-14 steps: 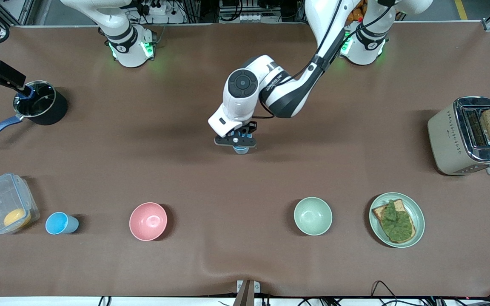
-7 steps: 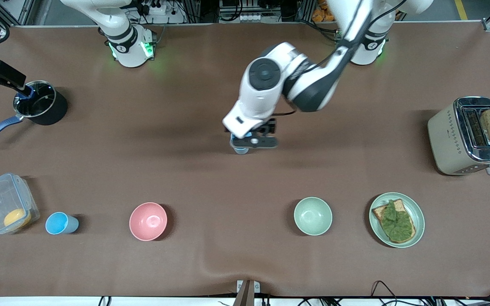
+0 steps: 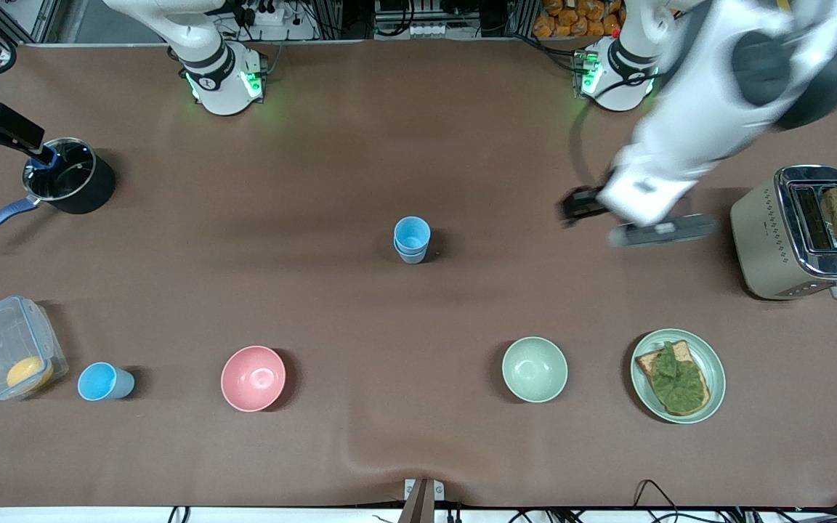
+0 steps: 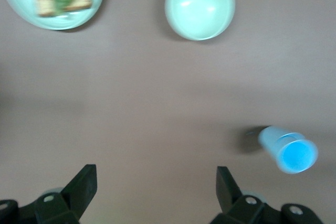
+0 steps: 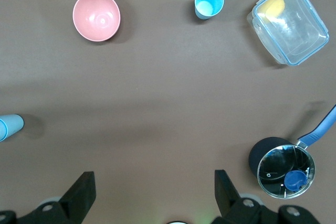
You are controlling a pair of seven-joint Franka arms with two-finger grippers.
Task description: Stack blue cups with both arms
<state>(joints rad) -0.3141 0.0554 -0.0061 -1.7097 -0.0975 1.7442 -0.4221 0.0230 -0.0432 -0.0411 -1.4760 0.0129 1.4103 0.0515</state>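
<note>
1. Two cups (image 3: 412,240) now stand nested at mid-surface, freed; a half-second ago the left tool (image 3: 662,233) was on them.
2. Left tool, wide and empty, has swung away to over the surface beside the toaster (image 3: 800,232).
3. Third cup (image 3: 104,382) waits by the box (image 3: 11,347); the right tool (image 5: 152,192), wide, is at the left edge of the front view and should fetch it.

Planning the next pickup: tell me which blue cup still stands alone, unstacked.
The single blue cup between the clear container and the pink bowl; the others form the stacked cups at mid-table.
</note>
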